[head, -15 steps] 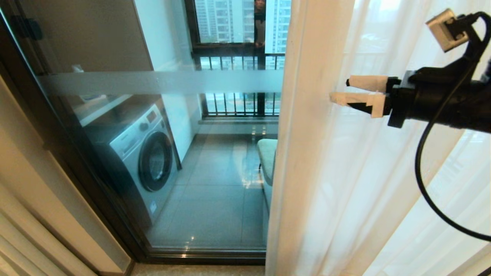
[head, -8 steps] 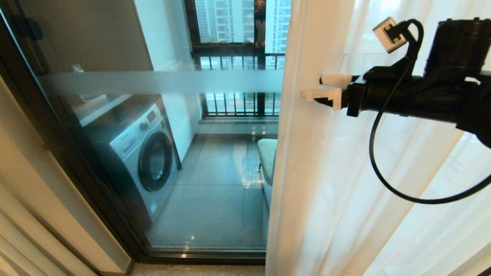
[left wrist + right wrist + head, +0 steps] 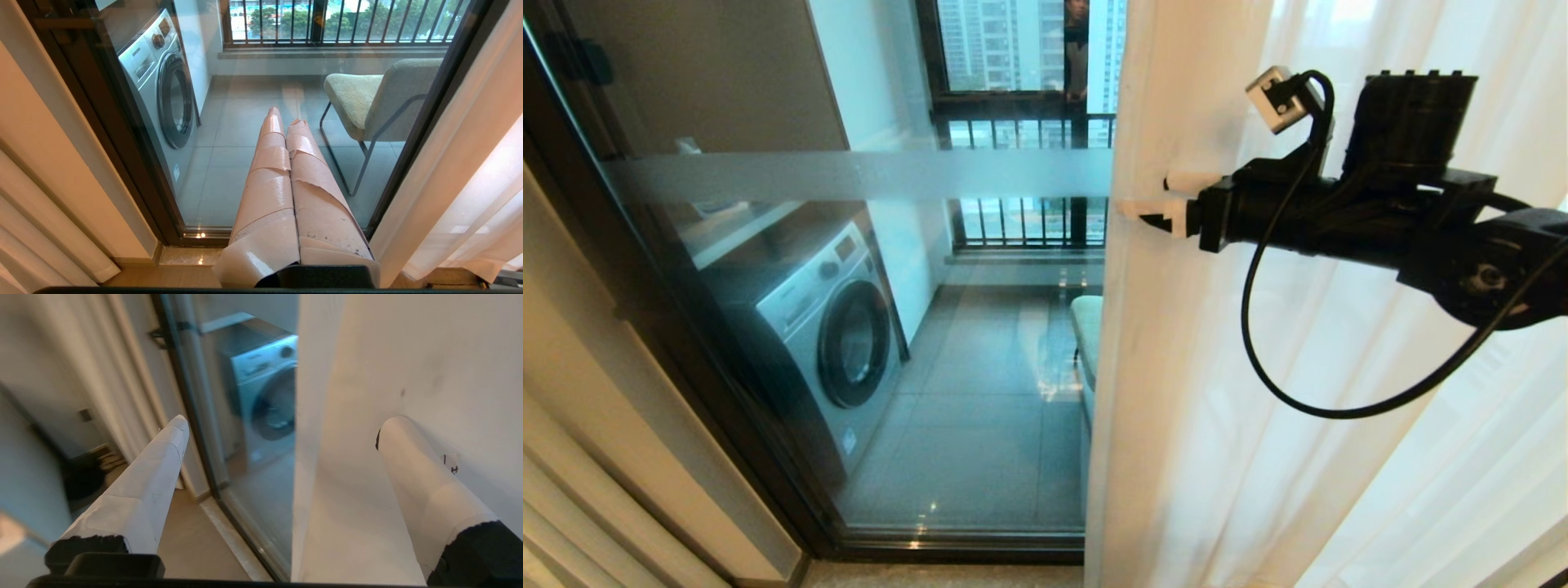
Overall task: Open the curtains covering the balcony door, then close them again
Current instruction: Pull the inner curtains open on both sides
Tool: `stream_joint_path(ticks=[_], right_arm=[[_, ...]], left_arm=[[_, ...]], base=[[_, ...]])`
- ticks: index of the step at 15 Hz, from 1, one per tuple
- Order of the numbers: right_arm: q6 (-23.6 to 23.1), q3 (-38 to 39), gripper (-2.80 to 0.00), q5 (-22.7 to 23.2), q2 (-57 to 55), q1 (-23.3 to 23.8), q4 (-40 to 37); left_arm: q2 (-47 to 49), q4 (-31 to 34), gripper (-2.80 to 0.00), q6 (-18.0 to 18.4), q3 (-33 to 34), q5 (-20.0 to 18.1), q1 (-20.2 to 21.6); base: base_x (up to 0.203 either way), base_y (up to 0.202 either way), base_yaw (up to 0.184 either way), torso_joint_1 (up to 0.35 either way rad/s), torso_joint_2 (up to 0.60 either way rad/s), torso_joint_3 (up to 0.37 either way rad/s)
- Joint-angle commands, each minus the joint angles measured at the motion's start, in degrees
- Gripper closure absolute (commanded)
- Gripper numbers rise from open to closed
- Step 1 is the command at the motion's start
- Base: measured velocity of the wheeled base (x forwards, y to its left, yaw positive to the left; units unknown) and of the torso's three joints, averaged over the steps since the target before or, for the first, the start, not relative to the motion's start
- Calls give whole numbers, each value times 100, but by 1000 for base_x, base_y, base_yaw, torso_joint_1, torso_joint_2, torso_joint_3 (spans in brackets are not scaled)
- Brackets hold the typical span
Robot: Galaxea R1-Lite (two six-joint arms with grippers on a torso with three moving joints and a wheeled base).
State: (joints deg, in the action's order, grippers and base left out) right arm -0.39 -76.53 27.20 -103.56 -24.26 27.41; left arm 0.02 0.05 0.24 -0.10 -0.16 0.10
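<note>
Head view: tall sliding balcony door (image 3: 792,269) of glass in a slim dark frame, a frosted horizontal band across the pane, uncovered over the left and middle. Behind the glass, a silver front-loading washing machine (image 3: 829,327) on grey floor tiles, the edge of a pale green cushioned chair (image 3: 1090,335), and a farther window with black vertical railing bars (image 3: 1029,131). On the right, floor-length white see-through curtains (image 3: 1201,408) hanging in pleats, their leading edge running down near the middle of the picture. Black right arm reaching in level from the right, its right gripper (image 3: 1168,200) against that leading edge at the height of the frosted band. White-taped fingers (image 3: 1152,211) spread apart, pinching nothing. At far left, a strip of thick beige drape (image 3: 572,490).

Left wrist view: left gripper (image 3: 286,122) pointing at the lower part of the door, short of the glass, its tan-taped fingers (image 3: 269,179) pressed together on nothing. Washing machine and chair beyond the pane, sheer curtain at one side, beige drape at the other.

Right wrist view: two white-taped fingers wide apart, one (image 3: 421,477) lying against the curtain's fabric, the other (image 3: 155,465) free in the air on the room side. Curtain edge between them, glass door and washing machine behind.
</note>
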Motion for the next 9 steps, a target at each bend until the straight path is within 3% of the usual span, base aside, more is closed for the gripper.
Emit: stream_joint_path(ticks=[1,6,9], right_arm=[[-13,-20,-280,-368,-94,-63,25],[-14,-20,-280,-1630,-131,-312,159],[-1,-15,-280,-1802,-42,-536,205]], left_arm=[[-2,0,0,2,1,-2,5],[-2,-5,0,2,1,-2,0],[-2,4,0,2,1,-2,8]], base=[[0,0,0,0,0,0],[0,0,0,0,0,0],[0,0,0,0,0,0]])
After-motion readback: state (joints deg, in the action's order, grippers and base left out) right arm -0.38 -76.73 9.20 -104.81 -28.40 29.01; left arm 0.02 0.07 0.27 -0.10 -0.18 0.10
